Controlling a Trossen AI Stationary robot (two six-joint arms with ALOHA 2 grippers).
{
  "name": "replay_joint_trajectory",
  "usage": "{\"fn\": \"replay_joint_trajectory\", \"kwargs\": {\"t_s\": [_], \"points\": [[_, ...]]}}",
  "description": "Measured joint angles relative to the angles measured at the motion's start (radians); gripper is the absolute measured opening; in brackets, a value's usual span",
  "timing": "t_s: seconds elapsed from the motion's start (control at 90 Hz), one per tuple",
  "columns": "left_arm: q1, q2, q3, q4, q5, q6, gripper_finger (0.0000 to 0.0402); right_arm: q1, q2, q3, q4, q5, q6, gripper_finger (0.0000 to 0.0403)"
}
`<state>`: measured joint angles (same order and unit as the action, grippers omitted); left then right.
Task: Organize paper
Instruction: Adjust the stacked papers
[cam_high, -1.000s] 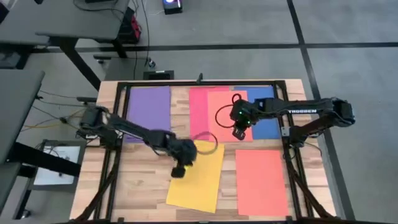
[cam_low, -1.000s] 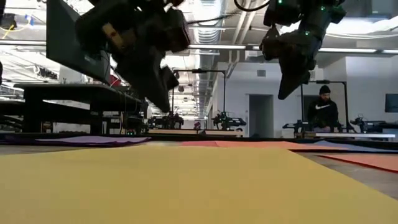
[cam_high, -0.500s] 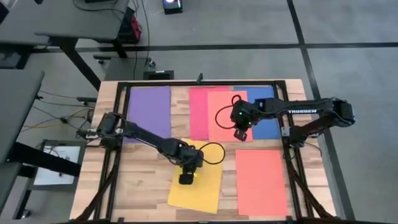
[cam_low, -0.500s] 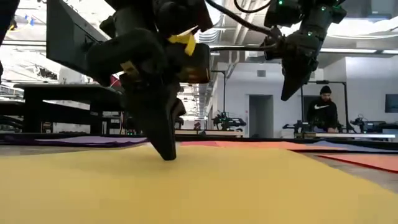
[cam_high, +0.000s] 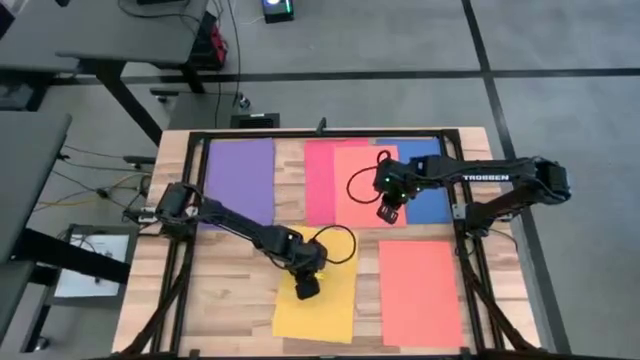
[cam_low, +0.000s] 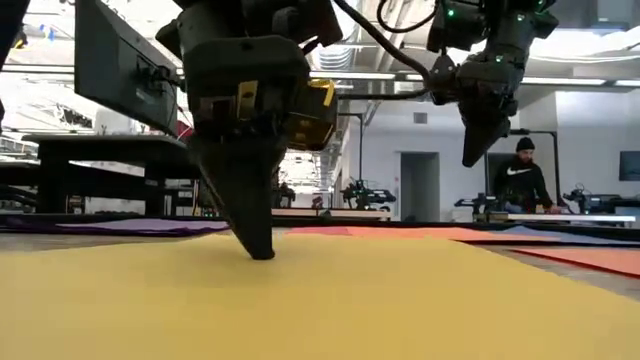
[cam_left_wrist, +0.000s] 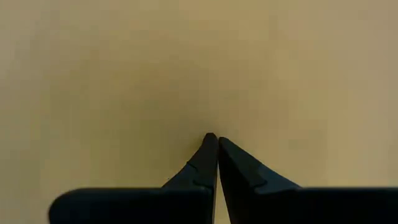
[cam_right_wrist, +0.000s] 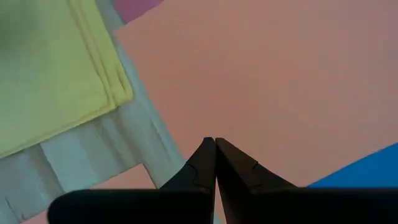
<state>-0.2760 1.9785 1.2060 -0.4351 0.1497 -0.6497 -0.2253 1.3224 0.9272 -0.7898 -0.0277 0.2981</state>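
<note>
The left claw, clenched with its fingertips together, presses its tip down on the yellow sheet, which lies directly under it and spreads out toward the table's front edge. The right claw, also clenched and holding nothing, hangs above the orange sheet. Beside that claw lies the blue sheet, and nearer the front a second orange-red sheet.
</note>
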Motion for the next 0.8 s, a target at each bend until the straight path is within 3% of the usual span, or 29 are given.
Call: {"fn": "replay_joint_trajectory", "kwargs": {"t_s": [0.444,0.633,0.8], "points": [[-0.004,-0.001,0.027,-0.006,0.005,-0.297,0.0,-0.008,0.0,0.0,-0.004,0.0,-0.006,0.0],[0.005,0.001,0.042,-0.009,0.003,-0.304,0.0,-0.009,0.0,0.0,-0.003,0.0,-0.027,0.0],[0.009,-0.009,0.059,-0.021,0.003,-0.182,0.0,-0.014,0.0,0.0,-0.01,0.004,-0.121,0.0]]}}
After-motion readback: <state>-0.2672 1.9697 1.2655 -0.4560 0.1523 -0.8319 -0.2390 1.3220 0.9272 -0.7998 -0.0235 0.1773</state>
